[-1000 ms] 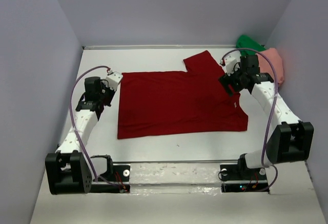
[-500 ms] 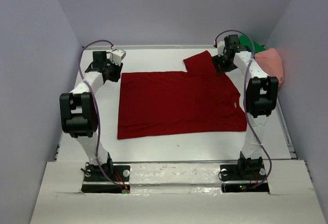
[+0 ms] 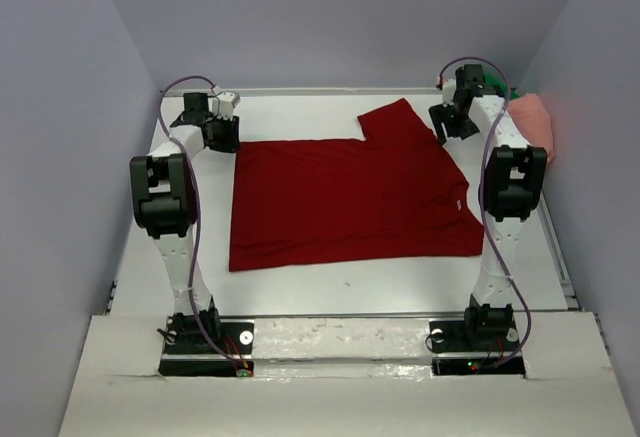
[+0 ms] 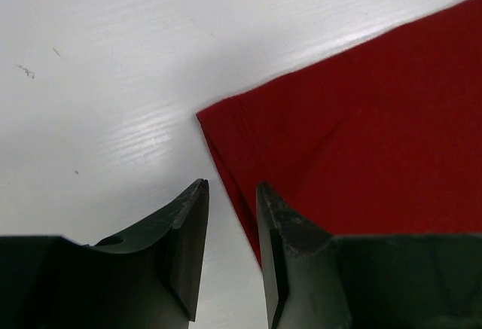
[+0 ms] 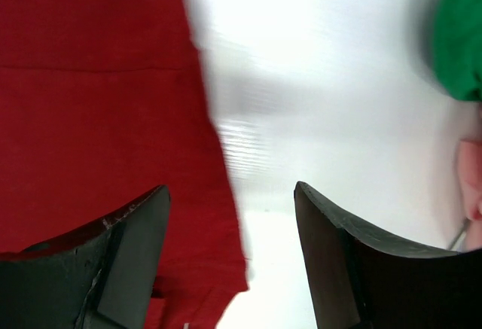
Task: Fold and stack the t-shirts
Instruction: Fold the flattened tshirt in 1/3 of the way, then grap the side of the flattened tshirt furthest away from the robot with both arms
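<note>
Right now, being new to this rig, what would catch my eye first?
A dark red fabric t-shirt lies spread flat mid-table. The left pincer and right pincer hover open near its far corners. A bright green fabric t-shirt and a salmon pink fabric t-shirt sit bunched far right.

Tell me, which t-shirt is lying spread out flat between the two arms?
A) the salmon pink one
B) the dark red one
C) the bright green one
B: the dark red t-shirt lies spread flat on the table, while the green t-shirt and the pink t-shirt sit bunched at the far right corner.
</note>
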